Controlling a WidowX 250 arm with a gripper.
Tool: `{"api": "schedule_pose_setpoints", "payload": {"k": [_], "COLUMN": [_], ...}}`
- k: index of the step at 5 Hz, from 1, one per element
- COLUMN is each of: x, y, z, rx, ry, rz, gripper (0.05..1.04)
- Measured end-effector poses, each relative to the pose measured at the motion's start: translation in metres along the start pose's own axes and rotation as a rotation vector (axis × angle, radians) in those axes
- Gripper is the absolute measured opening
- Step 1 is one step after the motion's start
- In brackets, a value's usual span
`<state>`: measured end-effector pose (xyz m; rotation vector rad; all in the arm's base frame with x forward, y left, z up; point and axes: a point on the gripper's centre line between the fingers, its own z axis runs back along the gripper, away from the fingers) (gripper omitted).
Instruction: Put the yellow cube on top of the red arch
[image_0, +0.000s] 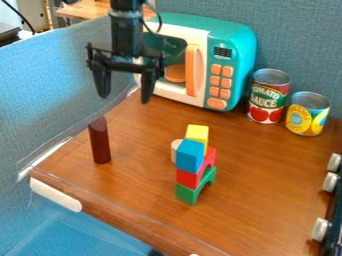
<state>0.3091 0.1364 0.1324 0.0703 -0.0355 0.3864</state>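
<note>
**Clearly, the yellow cube (198, 132) sat up on the block stack, well apart from the spread claw (125, 98)**

The claw hung at the upper left of the camera view, in front of the left part of the teal toy microwave (237, 50). Its two fingers pointed down and stood wide apart, with a broad gap between them. The yellow cube lay lower in the view and to the right of both fingertips, touching neither.

The cube was at the top of the stack, just behind a blue cube (190, 159), which hid part of its near side. Both appeared to rest on the red arch (188, 178): the blue cube over the near end, the yellow one over the far end. Whether the two cubes touched each other, the view did not settle. Under the red arch stood a green arch (187, 194), its opening facing right in the view. A pale cylinder (176, 150) stood just behind the stack, partly hidden by the blue cube.

Farther left, a dark red block (99, 142) with a slanted top stood upright on the brown wooden table (267, 185), below the claw in the view. A tall red can (269, 95) and a shorter yellow can (308, 114) stood side by side to the right of the microwave. Pale knobs (320, 228) showed at the right edge.
</note>
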Motion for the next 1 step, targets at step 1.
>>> {"api": "schedule_pose_setpoints", "payload": {"k": [1], "x": [-0.0004], "y": [-0.0019], "z": [-0.015], "rx": [-0.007], "ry": [0.046], "rz": [-0.061], "gripper": [1.0]}}
